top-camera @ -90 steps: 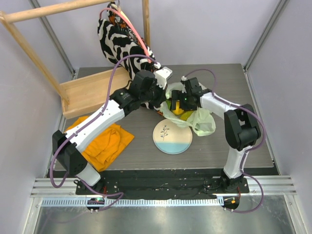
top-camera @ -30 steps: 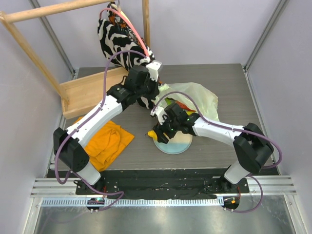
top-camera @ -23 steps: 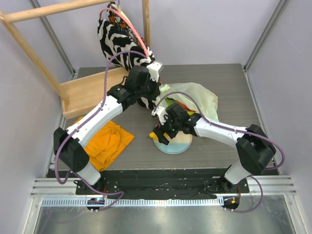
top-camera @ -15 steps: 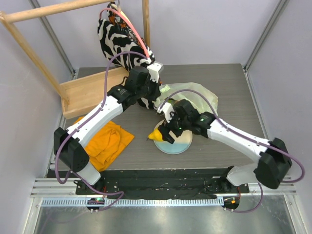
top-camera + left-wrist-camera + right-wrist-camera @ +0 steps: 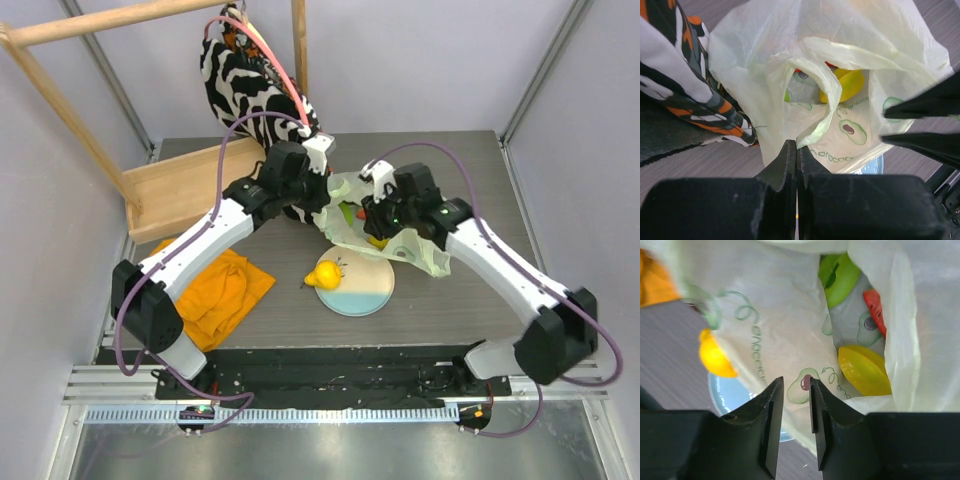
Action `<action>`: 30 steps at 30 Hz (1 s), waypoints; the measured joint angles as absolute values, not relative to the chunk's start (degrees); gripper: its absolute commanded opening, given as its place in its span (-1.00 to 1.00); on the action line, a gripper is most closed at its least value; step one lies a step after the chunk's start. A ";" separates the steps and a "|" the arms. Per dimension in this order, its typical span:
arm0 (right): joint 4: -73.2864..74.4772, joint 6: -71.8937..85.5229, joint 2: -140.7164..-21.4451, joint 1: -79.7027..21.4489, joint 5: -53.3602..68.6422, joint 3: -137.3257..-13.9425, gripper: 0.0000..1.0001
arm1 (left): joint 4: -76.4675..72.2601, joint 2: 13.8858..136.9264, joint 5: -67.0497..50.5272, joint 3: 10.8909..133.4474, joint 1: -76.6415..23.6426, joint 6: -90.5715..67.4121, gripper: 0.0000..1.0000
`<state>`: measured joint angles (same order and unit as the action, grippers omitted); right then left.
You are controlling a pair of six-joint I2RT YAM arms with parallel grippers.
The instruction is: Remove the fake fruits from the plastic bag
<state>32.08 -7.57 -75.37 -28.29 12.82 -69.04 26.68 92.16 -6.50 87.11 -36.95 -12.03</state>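
Worktop (image 5: pixel 480 170): the plastic bag (image 5: pixel 418 252) is seen near the middle, just behind the plate (image 5: pixel 372 298).
Plastic bag: its mouth is held up and open by the left hand (image 5: pixel 793 150), whose fingers are pressed together on a fold of the rim.
Right hand (image 5: pixel 796 382): brought back over the bag's mouth within the last second, fingers narrowly parted, nothing pinched.
Yellow pear (image 5: pixel 323 275): newly let go at the plate's left rim; one fruit is judged out, the rest still to come.
Remaining fake fruits: a yellow oval (image 5: pixel 865 371), a green piece (image 5: pixel 840 272) and a red slice (image 5: pixel 874 307) are glimpsed inside.
Hidden: anything deeper is veiled by film; the count cannot be told.
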 measured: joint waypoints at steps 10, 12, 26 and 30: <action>30.20 -4.78 -84.31 -28.58 6.74 -56.80 -0.36 | 26.70 92.16 -7.53 85.93 -36.95 -12.03 -1.00; 31.33 -3.70 -82.91 -28.67 6.66 -54.54 -0.37 | 26.59 92.07 -7.60 85.60 -36.95 -11.90 -1.00; 24.23 -4.78 -86.89 -26.02 1.08 -60.45 0.37 | 26.20 91.42 -9.39 82.17 -36.95 -13.15 -1.00; 23.55 -5.50 -90.24 -25.36 -1.69 -61.06 0.58 | 25.80 91.37 -9.80 82.17 -36.95 -13.34 -1.00</action>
